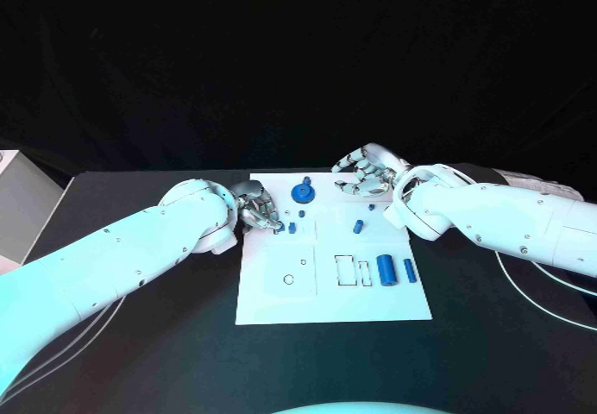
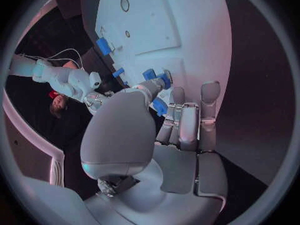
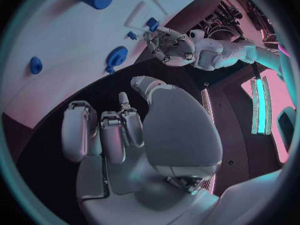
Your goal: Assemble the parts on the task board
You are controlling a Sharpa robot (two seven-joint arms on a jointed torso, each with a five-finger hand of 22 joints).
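The left hand (image 1: 258,210) sits over the left edge of the task board (image 1: 280,302), fingers curled close around a small blue part (image 2: 160,106); whether it truly pinches the part I cannot tell. The step appears to be picking or seating this piece. The right hand (image 1: 368,172) hovers spread and empty just beyond the board's far right corner. A blue cylinder (image 1: 388,270) lies right of the rectangular slots (image 1: 352,270), with bare board near the front.

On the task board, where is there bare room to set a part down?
The task board is bare along its near edge, below the rectangular cutouts. It is crowded at the far end: left robot hand, right robot hand, round blue part.
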